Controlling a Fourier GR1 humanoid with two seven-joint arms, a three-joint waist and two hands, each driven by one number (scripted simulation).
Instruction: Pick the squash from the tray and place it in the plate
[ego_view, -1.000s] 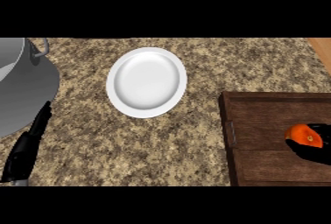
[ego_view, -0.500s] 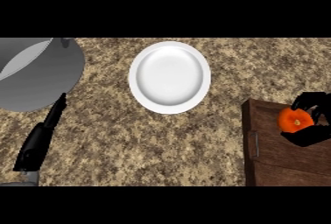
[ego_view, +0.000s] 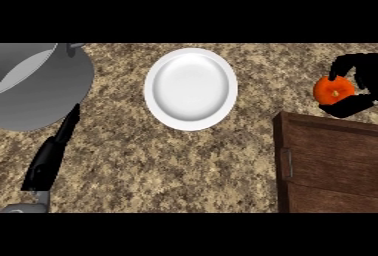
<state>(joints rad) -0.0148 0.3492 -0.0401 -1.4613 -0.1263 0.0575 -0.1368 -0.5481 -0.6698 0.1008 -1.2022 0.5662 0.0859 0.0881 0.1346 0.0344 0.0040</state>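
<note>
The orange squash (ego_view: 332, 90) is held at the right edge of the head view, with my right hand (ego_view: 356, 102) curled round it. It hangs just past the far edge of the dark wooden tray (ego_view: 332, 165), over the counter. The white plate (ego_view: 190, 89) lies to the left of the squash with nothing on it. My left hand (ego_view: 48, 160) rests at the lower left, fingers straight and pointing up, holding nothing.
A large grey pot (ego_view: 40, 82) stands at the far left, close to my left hand's fingertips. The speckled stone counter (ego_view: 184, 165) spreads between the pot, the plate and the tray.
My right hand has lifted the squash off the tray and carried it up and away over the counter. The whole view has shifted, so the plate and pot sit further right.
</note>
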